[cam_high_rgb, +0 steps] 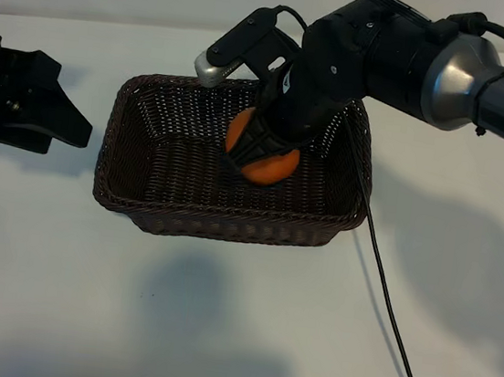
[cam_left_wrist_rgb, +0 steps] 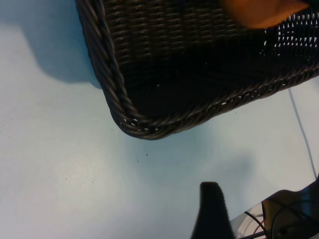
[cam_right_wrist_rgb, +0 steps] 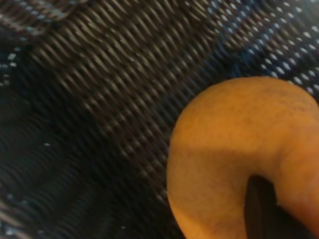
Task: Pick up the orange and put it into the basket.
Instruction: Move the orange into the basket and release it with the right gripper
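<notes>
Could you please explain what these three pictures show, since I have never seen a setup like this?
These are two robot arms at a white table. One picture looks at both from outside; the other two come from cameras on each arm's wrist. On the table stands a dark brown wicker basket. The right gripper reaches down into it, shut on the orange; its wrist camera shows the orange against the weave. The left gripper sits idle and open beside the basket, its camera looking at a basket corner. A black cable trails over the table.
</notes>
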Robot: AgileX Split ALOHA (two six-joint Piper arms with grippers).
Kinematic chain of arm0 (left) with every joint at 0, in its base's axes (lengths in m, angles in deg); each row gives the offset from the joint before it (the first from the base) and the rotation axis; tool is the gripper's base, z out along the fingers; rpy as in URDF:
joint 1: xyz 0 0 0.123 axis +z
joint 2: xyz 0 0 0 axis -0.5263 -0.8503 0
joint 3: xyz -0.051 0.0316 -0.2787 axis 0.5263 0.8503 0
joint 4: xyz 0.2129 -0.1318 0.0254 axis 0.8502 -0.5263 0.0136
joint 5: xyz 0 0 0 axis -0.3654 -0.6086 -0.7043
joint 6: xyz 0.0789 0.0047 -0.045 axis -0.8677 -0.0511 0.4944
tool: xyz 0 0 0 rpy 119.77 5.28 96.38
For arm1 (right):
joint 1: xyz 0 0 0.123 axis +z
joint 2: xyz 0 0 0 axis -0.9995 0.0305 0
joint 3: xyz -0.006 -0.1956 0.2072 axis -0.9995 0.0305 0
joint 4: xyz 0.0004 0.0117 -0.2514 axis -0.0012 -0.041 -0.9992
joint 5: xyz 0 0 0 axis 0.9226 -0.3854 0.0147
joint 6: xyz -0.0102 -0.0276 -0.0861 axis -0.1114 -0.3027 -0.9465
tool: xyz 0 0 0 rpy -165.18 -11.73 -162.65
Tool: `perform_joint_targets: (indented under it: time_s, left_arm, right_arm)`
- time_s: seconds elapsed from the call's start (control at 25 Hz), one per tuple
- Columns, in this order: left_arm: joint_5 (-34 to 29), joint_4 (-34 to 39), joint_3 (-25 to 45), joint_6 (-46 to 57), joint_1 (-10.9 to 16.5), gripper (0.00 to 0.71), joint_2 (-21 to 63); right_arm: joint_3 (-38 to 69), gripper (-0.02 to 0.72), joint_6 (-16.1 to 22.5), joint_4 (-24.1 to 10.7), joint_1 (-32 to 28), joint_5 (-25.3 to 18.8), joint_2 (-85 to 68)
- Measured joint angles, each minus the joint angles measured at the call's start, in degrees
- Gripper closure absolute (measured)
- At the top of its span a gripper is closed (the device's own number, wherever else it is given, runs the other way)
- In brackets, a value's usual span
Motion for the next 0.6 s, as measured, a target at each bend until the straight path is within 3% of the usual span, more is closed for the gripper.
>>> perform_joint_targets:
  time_s: [0.6]
  left_arm:
    - [0.0,0.0,0.0,-0.05,0.0,0.168,0.0]
  right_arm:
    - [0.0,0.656,0.31,-1.55,0.0,-0.68,1.97]
